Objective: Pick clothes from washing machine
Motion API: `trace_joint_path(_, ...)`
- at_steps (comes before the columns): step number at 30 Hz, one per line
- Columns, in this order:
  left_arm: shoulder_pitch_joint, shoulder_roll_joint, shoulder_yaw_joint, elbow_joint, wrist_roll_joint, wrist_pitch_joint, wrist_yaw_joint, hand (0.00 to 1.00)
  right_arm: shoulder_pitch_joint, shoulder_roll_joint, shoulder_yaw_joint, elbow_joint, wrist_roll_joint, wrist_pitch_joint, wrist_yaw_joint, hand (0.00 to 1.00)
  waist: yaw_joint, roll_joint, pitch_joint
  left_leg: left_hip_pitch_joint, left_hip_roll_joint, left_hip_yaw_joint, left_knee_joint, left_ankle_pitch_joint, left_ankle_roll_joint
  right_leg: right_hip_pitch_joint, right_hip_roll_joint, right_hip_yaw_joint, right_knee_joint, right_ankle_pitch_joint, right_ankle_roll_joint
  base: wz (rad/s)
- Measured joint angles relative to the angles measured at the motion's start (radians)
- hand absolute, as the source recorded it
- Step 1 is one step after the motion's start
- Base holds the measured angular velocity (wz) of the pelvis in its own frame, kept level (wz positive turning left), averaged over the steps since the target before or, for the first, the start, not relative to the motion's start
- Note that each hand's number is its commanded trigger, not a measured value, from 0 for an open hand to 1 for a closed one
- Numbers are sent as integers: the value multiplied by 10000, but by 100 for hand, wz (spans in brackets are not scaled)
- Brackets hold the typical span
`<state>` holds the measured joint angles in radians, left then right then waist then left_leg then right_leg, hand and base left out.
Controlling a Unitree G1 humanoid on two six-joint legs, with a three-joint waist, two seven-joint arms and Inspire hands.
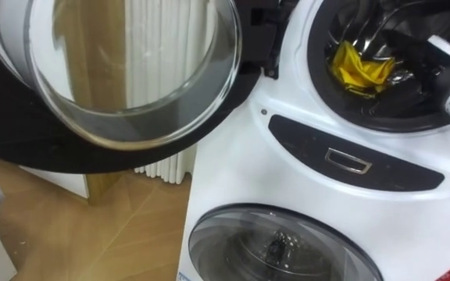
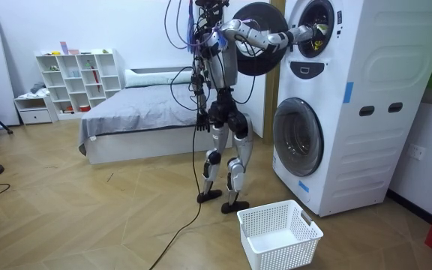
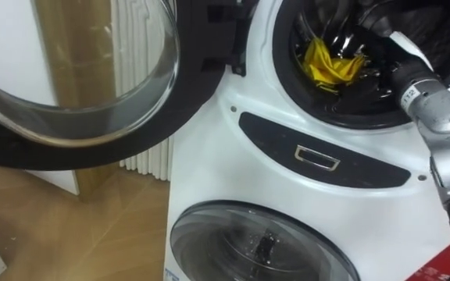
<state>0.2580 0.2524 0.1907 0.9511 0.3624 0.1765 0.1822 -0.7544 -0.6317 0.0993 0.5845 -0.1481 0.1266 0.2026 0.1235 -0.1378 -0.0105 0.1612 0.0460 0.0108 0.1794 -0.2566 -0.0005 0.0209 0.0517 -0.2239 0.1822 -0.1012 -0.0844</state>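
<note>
Yellow cloth (image 1: pixel 359 70) in upper drum (image 1: pixel 363 25); right hand (image 1: pixel 419 61) apparently beside it inside.

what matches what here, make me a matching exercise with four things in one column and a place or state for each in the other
Things:
1. yellow cloth
2. upper door
3. lower door
4. white basket

Place or state:
a. shut
b. on the floor
c. swung open
d. inside the upper drum

Pairs: 1-d, 2-c, 3-a, 4-b
</note>
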Motion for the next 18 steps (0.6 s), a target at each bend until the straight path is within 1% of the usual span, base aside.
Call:
trace_joint_path(3, -152, 3, -26, 13, 7, -1, 0, 0, 0, 18, 252, -114, -989, -37, -38, 0, 123, -105, 37, -9, -9, 2, -21, -1, -1, -11, -16, 12, 37, -4, -2, 0)
trace_joint_path(4, -188, 38, -82, 88, 4, -19, -1, 0, 0, 19, 308, -165, -1349, -38, -36, 0, 182, -170, 63, 2, -15, -29, -58, 6, -15, -1, -13, 14, 36, -4, -2, 5)
trace_joint_path(8, -199, 52, -394, 364, -69, -11, -67, 0, -1, 17, 358, -258, -2066, -40, -72, 0, 288, -291, 79, 18, -35, -110, -64, 16, -24, 33, 11, -15, 30, 2, -6, 4)
trace_joint_path(11, -220, 56, -519, 491, -267, -12, -194, 0, 2, 21, 406, -295, -2127, -31, -141, 0, 402, -339, 104, 39, -34, -119, -69, 17, -25, 39, 9, -5, 30, 4, -11, 0)
trace_joint_path(15, -240, 54, -486, 491, -245, -12, -197, 0, 2, 19, 406, -284, -2148, 51, -149, 0, 494, -347, 109, 54, -30, -85, -75, 16, -25, 49, 1, -5, 30, 10, -15, -1)
trace_joint_path(18, -233, 54, -482, 492, -245, -12, -197, 0, 0, 14, 403, -236, -2149, 44, -155, 0, 505, -347, 110, 54, -30, -85, -75, 16, -26, 51, -1, -18, 30, 11, -15, 0)
